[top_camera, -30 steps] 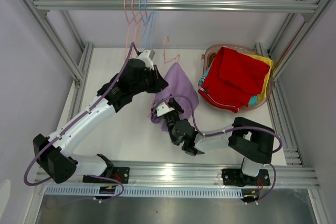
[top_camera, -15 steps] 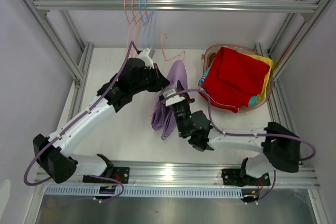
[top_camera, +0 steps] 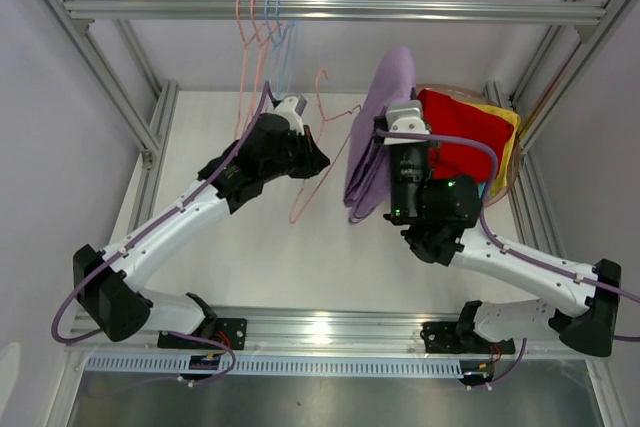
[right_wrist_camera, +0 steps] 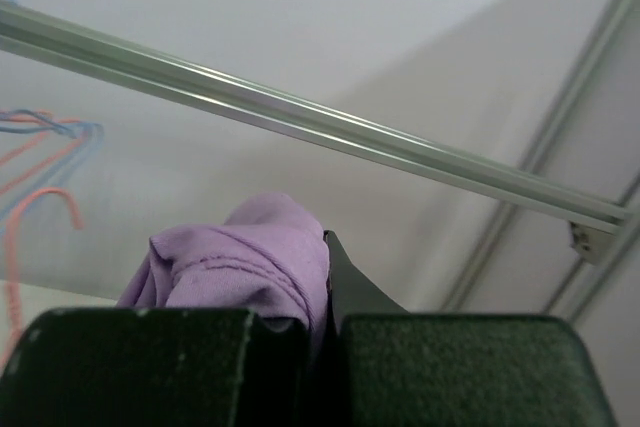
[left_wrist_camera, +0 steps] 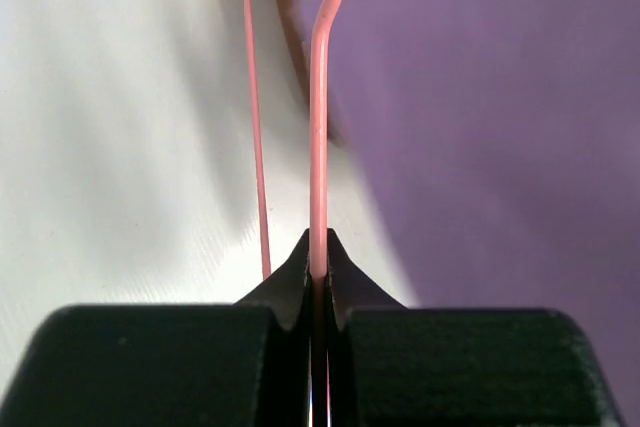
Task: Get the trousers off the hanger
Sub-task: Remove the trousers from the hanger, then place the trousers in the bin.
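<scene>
My right gripper [top_camera: 402, 119] is shut on the lavender trousers [top_camera: 376, 137] and holds them high in the air, hanging free of the hanger; they bunch over its jaws in the right wrist view [right_wrist_camera: 245, 262]. My left gripper [top_camera: 318, 159] is shut on the wire of a bare pink hanger [top_camera: 318, 147], seen pinched between the jaws in the left wrist view [left_wrist_camera: 318, 177]. The lavender cloth [left_wrist_camera: 490, 127] fills the right of that view. Red trousers [top_camera: 462, 142] lie on top in the pinkish tub [top_camera: 506, 185], with yellow [top_camera: 508, 127] and teal [top_camera: 492, 189] edges showing. The brown trousers are hidden.
Several empty pink and blue hangers [top_camera: 264, 32] hang on the metal rail [top_camera: 340, 11] at the back; the rail also crosses the right wrist view [right_wrist_camera: 330, 127]. Frame posts stand at both sides of the white table [top_camera: 250, 247].
My right gripper has risen and swung right with the lavender trousers, pulling them off the pink hanger. The left gripper still holds the hanger, now bare, and has shifted slightly right.
</scene>
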`<state>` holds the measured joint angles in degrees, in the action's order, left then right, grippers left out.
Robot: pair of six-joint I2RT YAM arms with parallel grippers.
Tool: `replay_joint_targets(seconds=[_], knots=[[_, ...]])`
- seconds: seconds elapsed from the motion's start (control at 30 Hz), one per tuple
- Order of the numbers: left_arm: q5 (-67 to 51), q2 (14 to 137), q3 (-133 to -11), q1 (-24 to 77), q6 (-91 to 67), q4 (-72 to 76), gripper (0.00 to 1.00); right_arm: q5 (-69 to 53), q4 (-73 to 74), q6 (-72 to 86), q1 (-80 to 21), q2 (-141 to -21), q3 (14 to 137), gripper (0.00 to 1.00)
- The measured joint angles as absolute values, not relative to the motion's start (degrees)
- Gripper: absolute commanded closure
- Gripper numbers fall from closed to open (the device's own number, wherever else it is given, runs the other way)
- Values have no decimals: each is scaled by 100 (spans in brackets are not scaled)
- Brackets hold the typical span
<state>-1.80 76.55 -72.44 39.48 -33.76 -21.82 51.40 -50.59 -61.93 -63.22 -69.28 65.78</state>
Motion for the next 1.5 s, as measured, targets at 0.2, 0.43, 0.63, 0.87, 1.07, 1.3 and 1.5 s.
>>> replay_joint_targets(seconds=[0.2,0.43,0.63,0.87,1.07,1.3,1.5], knots=[[-145,7719,-7244,4027,-3328,-2215,100,5712,-5000,-6670,-5859,-6523,6436,100],[-30,7762,-7271,4182,-3251,-2272,100,6442,-5266,-7207,-5719,-5586,5867,100],[169,7780,-7299,4403,-3146,-2333,99,7035,-4772,-6563,-4853,-5116,5774,100],[368,7837,-7363,4604,-3072,-2377,99,7242,-2073,-3758,-3341,-5301,6123,100],[429,7839,-7365,4637,-3035,-2412,99,6849,-729,-2043,-2639,-6042,6250,100],[429,7841,-7432,4637,-3033,-2469,99,6132,-447,-1199,-2156,-7496,6600,100],[421,7843,-7474,4637,-3002,-2473,100,5710,-528,-1050,-1844,-8700,7242,100]])
